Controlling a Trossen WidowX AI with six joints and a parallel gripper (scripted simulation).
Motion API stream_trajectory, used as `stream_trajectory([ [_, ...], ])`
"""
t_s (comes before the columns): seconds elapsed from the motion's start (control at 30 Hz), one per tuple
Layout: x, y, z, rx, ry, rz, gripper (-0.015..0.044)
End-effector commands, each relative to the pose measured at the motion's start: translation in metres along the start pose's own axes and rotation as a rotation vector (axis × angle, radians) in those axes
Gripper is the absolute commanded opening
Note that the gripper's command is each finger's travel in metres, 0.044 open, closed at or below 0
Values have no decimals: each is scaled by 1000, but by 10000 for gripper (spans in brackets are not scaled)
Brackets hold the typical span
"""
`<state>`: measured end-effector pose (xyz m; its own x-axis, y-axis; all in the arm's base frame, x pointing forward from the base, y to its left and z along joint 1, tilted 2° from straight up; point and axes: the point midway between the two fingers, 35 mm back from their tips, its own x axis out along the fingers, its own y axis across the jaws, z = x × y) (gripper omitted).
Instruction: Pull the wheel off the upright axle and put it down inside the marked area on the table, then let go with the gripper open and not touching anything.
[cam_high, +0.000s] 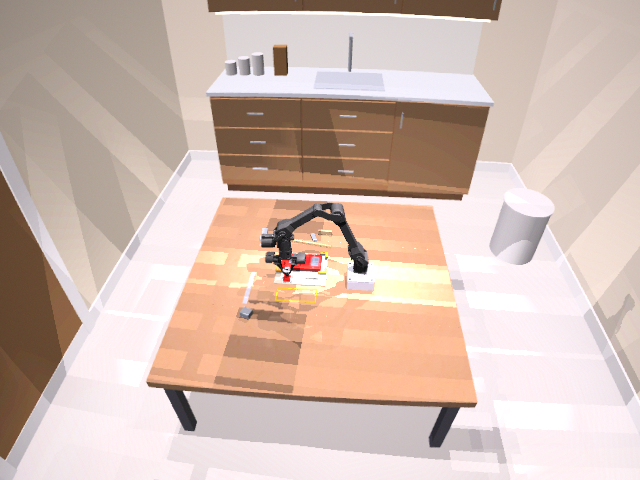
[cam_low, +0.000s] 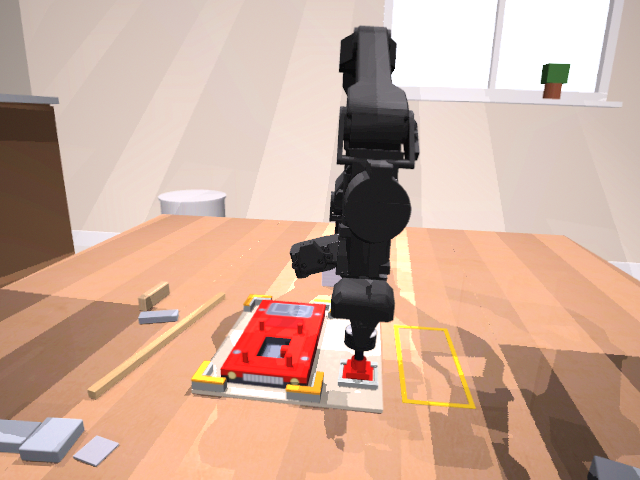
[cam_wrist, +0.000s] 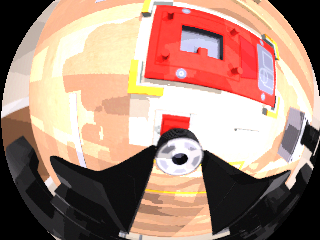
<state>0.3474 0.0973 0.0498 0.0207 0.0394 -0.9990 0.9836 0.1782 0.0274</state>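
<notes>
My gripper (cam_high: 286, 270) (cam_low: 359, 354) (cam_wrist: 179, 152) is shut on the wheel (cam_low: 368, 341) (cam_wrist: 170, 150), a black tyre with a pale spoked hub, seen face-on between the fingers in the wrist view. The wheel is raised above the red axle stand (cam_high: 286, 277) (cam_low: 358, 369) (cam_wrist: 175, 122), with a gap between them. The axle itself is hidden by finger and wheel, so I cannot tell whether its tip is still in the hub. The marked area is a yellow outline (cam_high: 295, 301) (cam_low: 399, 364) on the table, beside the pale board (cam_high: 310, 282) (cam_low: 351, 403).
A red car chassis (cam_low: 273, 356) (cam_wrist: 200, 65) with upright pegs lies on the board between yellow-grey corner brackets (cam_low: 305, 388). A long wooden strip (cam_low: 155, 346) lies beside it. A grey block with a pale strip (cam_high: 249, 289) lies left of the outline in the top view.
</notes>
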Motion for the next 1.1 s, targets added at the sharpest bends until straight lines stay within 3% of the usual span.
stream_trajectory([
  [0.0, -10, 0, 0, 1, 0, 12, 0],
  [0.73, -17, -1, 0, 1, 0, 13, 0],
  [1.07, -47, -4, 0, 1, 0, 13, 0],
])
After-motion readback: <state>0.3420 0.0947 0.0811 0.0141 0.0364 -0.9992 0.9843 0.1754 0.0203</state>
